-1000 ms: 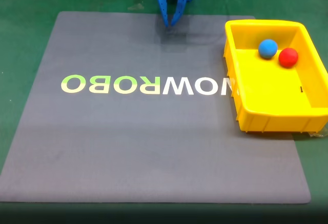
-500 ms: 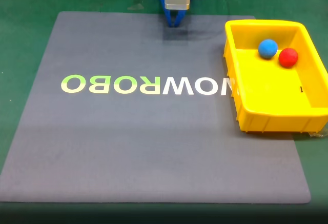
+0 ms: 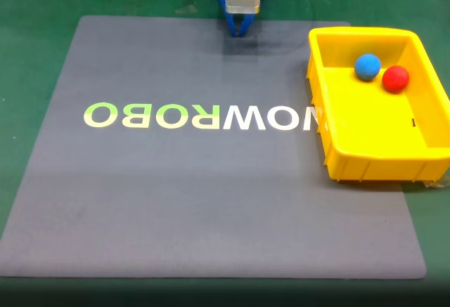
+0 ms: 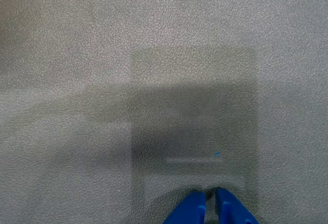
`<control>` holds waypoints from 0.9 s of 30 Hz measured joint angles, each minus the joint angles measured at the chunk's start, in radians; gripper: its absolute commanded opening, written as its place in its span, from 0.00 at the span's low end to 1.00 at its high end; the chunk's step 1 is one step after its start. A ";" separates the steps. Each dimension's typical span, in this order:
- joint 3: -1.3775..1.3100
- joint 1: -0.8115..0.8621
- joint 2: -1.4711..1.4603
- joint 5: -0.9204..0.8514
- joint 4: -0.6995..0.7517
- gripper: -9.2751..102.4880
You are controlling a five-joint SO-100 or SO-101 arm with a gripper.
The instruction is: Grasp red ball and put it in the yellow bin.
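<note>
**Red ball already in the bin, claw parked at the far edge**

Your red ball [image 3: 395,78] lies inside the yellow bin [image 3: 365,163], toward its far right corner, just beside the blue ball [image 3: 367,66]. By the look of it, the task is done.

The claw [image 3: 239,31] hangs over the far edge of the grey mat [image 3: 211,201], well apart from the bin, its fingers pressed together on nothing.

The main risk from here is needless motion: if you swing the arm toward the bin, you could clip its rim and shift the tub on the green desk [image 3: 28,40].

The fixed view gives you the bin, both balls and the lettered mat. The wrist view gives you what it cannot: the claw [image 4: 209,203] tips nearly touching, a thin gap between them, over bare mat texture and its own shadow.
</note>
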 measured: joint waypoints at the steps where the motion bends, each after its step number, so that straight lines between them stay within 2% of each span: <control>1: 0.000 0.005 0.000 0.000 0.000 0.08; 27: 0.000 0.011 0.000 0.000 0.000 0.08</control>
